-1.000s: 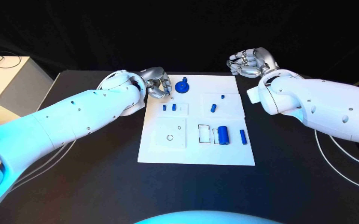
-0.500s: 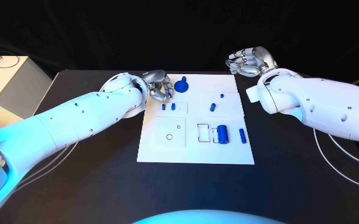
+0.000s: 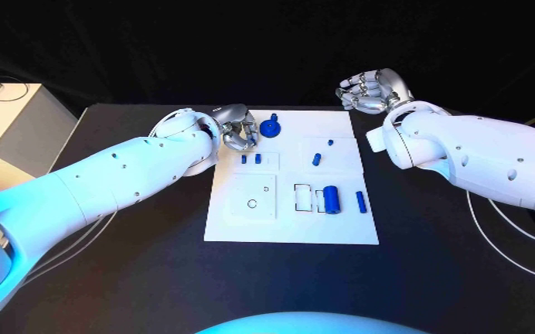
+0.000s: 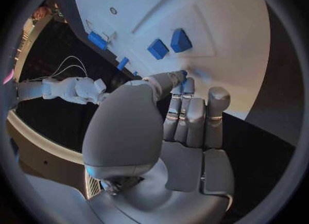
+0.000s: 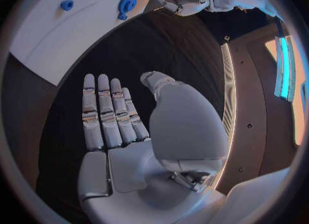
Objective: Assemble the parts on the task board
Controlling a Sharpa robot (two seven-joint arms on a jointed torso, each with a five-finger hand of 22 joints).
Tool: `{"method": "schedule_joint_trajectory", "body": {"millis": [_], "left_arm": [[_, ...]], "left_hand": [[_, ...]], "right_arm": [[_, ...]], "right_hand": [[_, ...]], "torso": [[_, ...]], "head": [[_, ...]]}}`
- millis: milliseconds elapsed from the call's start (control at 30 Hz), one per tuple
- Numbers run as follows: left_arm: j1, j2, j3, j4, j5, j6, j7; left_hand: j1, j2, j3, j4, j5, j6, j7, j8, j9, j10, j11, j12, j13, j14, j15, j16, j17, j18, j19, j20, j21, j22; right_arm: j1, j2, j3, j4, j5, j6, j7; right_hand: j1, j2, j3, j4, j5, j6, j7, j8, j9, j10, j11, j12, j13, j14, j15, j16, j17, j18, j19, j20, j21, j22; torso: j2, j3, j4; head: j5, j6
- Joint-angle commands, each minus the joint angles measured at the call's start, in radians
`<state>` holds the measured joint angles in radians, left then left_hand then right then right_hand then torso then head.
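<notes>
little has moved since a second ago: the left hand (image 3: 236,127) has shifted slightly toward the two small pegs, and the right hand (image 3: 373,92) has stayed put.

the board (image 3: 292,226) lies in the middle of the worktop (image 3: 134,264). on it, a blue knob (image 3: 271,127) stands near the far edge, just beside the left hand. two small pegs (image 3: 251,159) stand side by side in a raised square on the left. on the right square there is a tiny pin (image 3: 331,144) and a short block (image 3: 318,159). nearer the robot, a cylinder (image 3: 331,199) lies beside a rectangular slot, with a slim bar (image 3: 361,201) to its right.

the left hand hangs over the board's far left edge, fingers curled down; in the left wrist view the thumb and a fingertip (image 4: 182,82) meet on something small and blue, so it seems to pinch a part, though which one cannot be told.

the right hand is held above the worktop off the board's far right corner; in the right wrist view its fingers (image 5: 106,110) lie straight and apart from the thumb, holding nothing.
</notes>
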<state>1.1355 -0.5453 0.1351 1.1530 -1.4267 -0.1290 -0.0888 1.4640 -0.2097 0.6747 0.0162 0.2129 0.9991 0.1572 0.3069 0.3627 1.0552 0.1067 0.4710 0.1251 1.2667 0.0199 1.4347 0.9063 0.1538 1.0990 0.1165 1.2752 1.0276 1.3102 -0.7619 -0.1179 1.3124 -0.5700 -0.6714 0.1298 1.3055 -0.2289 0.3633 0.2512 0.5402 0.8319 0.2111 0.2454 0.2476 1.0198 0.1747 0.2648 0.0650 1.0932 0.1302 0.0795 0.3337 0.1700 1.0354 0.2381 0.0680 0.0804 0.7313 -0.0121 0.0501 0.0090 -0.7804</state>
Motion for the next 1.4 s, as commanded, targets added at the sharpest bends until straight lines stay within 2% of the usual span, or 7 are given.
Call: {"method": "schedule_joint_trajectory", "body": {"millis": [33, 433, 1400], "left_arm": [[-0.001, 0.004, -0.002, 0.002, 0.001, 0.019, 0.003], [-0.001, 0.005, -0.009, 0.003, 0.001, 0.025, 0.001], [-0.001, 0.005, -0.01, 0.018, -0.009, 0.005, -0.001]], "left_hand": [[-0.004, 0.006, -0.001, -0.004, 0.002, 0.006, -0.003, -0.005, 0.002, 0.025, -0.021, 0.002, 0.002, 0.002, -0.001, -0.002, 0.001, -0.017, -0.001, 0.001, 0.002, 0.001], [-0.005, 0.006, -0.001, -0.004, 0.002, 0.007, -0.003, -0.006, 0.002, 0.026, -0.021, 0.001, 0.002, 0.001, -0.001, -0.002, 0.0, -0.017, -0.001, 0.001, 0.002, 0.001], [-0.009, 0.004, -0.006, -0.01, 0.001, 0.024, -0.007, -0.008, 0.004, 0.047, -0.026, -0.005, 0.009, 0.012, -0.004, 0.004, 0.019, -0.02, 0.007, 0.0, 0.008, 0.012]], "right_arm": [[0.0, 0.0, 0.0, 0.002, -0.01, 0.013, 0.013], [0.0, -0.001, 0.0, 0.001, -0.01, 0.013, 0.013], [0.0, 0.0, 0.0, -0.001, -0.01, 0.014, 0.013]], "right_hand": [[0.004, -0.003, 0.002, -0.003, 0.006, -0.002, 0.029, -0.006, -0.001, -0.001, -0.001, -0.005, -0.001, -0.005, -0.001, -0.004, -0.001, 0.014, -0.007, 0.001, 0.001, -0.001], [0.004, -0.003, 0.002, -0.003, 0.006, -0.002, 0.029, -0.006, -0.001, -0.001, -0.001, -0.005, -0.001, -0.005, -0.001, -0.004, -0.001, 0.014, -0.007, 0.001, 0.001, -0.001], [0.004, -0.003, 0.002, -0.003, 0.006, -0.002, 0.029, -0.006, -0.001, -0.001, -0.001, -0.005, -0.001, -0.005, -0.001, -0.004, -0.001, 0.014, -0.007, 0.001, 0.001, -0.001]], "torso": [[0.0, -0.0006, -0.0001], [0.0, -0.0003, 0.0], [0.0, -0.001, 0.0002]], "head": [[0.0, -0.001], [-0.002, -0.003], [-0.004, -0.005]]}}
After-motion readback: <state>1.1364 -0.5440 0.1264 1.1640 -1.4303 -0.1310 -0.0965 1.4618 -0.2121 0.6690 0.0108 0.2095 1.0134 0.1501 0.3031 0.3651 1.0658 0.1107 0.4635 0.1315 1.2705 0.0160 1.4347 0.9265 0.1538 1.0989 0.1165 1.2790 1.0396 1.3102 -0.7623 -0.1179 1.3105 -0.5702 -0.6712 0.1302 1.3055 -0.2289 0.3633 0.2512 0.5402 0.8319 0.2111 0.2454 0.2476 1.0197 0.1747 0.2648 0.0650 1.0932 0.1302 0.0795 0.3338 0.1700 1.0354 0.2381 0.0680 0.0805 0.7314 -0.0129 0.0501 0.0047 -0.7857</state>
